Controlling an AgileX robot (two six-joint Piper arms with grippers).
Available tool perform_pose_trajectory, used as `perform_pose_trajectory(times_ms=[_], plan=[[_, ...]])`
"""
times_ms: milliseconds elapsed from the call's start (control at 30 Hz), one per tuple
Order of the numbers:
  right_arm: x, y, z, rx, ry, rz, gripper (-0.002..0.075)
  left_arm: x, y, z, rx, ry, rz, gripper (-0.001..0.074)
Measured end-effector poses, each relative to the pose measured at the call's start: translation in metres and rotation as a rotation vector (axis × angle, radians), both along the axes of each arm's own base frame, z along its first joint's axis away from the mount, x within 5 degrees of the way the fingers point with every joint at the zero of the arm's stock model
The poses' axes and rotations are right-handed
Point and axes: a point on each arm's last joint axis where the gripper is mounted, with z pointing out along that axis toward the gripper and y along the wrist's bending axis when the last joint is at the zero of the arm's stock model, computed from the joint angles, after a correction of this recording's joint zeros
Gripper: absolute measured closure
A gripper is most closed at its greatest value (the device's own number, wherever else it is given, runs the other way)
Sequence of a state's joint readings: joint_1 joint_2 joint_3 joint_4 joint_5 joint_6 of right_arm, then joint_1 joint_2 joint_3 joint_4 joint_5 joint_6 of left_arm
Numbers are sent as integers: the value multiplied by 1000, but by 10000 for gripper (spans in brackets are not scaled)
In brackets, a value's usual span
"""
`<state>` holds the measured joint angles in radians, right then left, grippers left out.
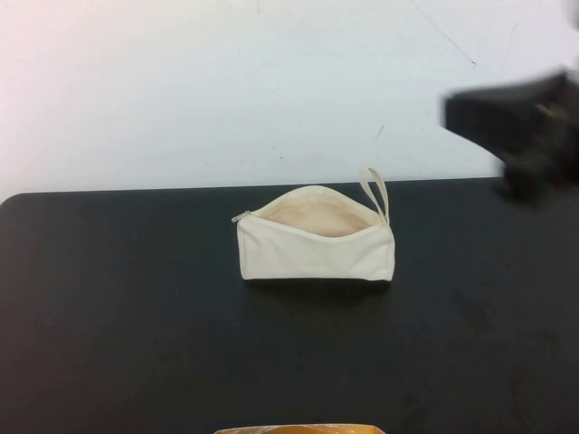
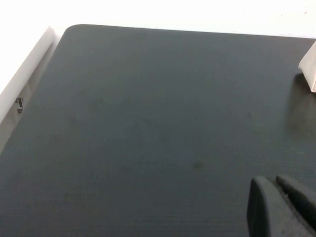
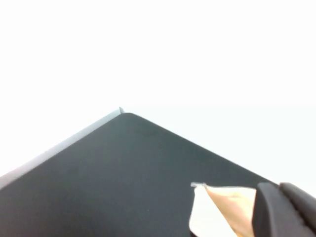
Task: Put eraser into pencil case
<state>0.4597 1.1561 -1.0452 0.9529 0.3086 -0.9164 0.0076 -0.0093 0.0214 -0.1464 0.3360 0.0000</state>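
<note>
Pouch [image 1: 312, 249] unzipped – right gripper [image 1: 534, 127] blurred, left gripper [image 2: 281, 207] cropped

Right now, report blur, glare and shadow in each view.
High view: right hand smeared by motion blur, cream-white canvas zip pouch sharp with a thin shadow beneath. Left wrist view: left hand soft at the edge, black mat evenly lit. Right wrist view: background blown out white.

Pencil case [image 1: 315, 246]: on the table [image 1: 118, 307], centre, strap end to the right. Right gripper [image 1: 529, 122]: raised in front and right of it. Left gripper [image 2: 281, 207]: above the table, left of the case.
</note>
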Motion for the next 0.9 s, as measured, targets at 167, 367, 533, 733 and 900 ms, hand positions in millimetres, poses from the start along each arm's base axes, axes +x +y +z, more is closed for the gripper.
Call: perform_pose_trajectory(times_ms=[167, 367, 533, 733, 900], plan=[[-56, -28, -14, -39, -91, 14, 727, 0, 0, 0, 0, 0, 0, 738], [-113, -56, -34, -33, -194, 18, 727, 0, 0, 0, 0, 0, 0, 738], [-141, -70, -56, -19, -233, 17, 727, 0, 0, 0, 0, 0, 0, 738], [-152, -80, -96, -41, -235, -32, 727, 0, 0, 0, 0, 0, 0, 738], [-159, -91, -110, -136, -377, -80, 727, 0, 0, 0, 0, 0, 0, 738]])
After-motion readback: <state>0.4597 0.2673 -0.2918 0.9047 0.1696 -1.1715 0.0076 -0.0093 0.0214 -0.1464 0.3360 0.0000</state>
